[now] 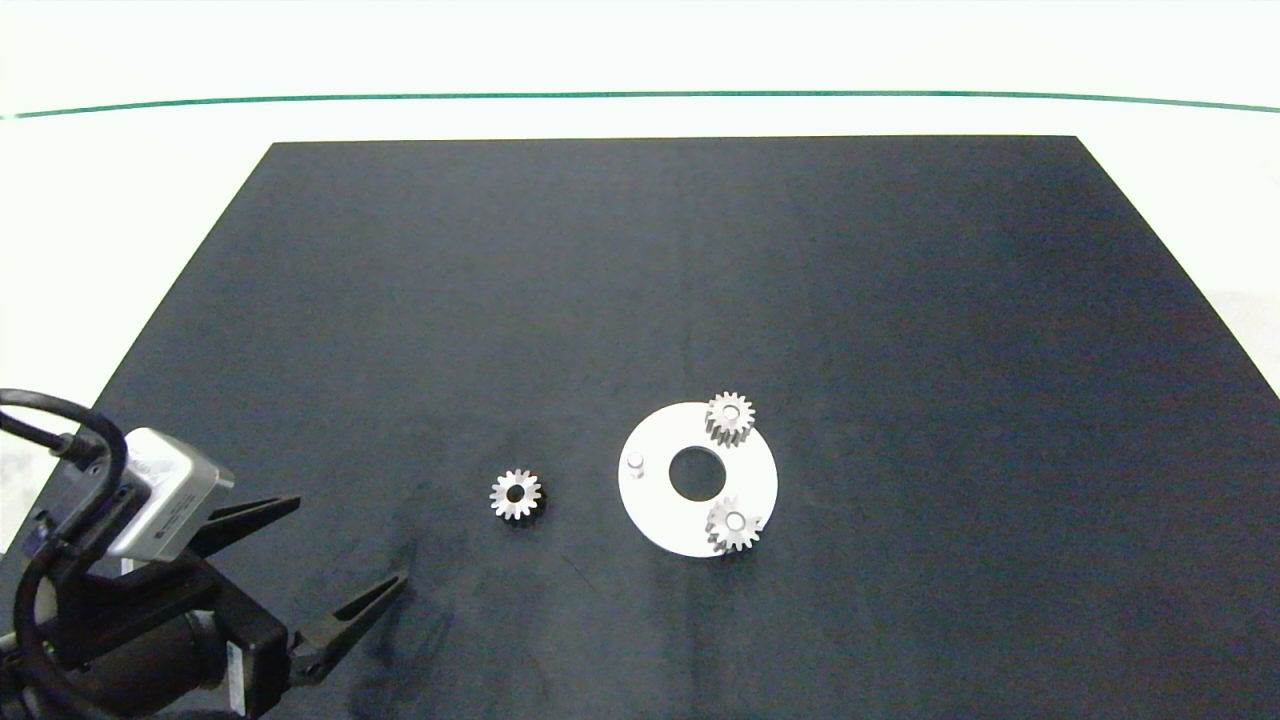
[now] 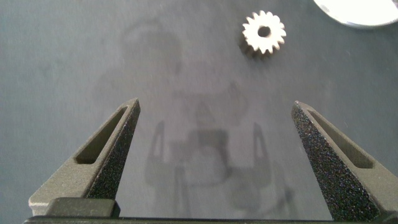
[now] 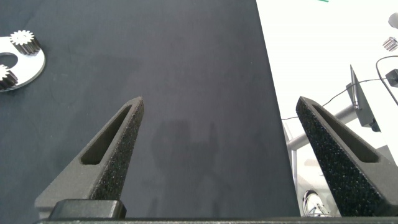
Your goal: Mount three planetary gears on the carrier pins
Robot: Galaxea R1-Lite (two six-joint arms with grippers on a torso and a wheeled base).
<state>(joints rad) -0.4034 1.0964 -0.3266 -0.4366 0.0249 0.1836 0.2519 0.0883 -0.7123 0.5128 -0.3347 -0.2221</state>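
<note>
A white carrier disc (image 1: 660, 520) lies on the black mat right of centre. Two planetary gears sit on its carrier pins, one at the far side (image 1: 730, 416) and one at the near side (image 1: 734, 525). A third pin (image 1: 635, 462) on the disc's left stands bare. A loose planetary gear (image 1: 516, 494) (image 2: 263, 33) lies flat on the mat left of the disc. My left gripper (image 1: 345, 545) (image 2: 215, 106) hovers open at the near left, short of that loose gear, holding nothing. The right gripper (image 3: 219, 101) is open over the mat's right edge, out of the head view; its wrist view shows the disc (image 3: 34, 67).
The black mat (image 1: 900, 300) covers most of the white table. In the right wrist view, cables and a stand (image 3: 364, 106) show beyond the mat's right edge. A green line (image 1: 640, 96) runs across the table's far side.
</note>
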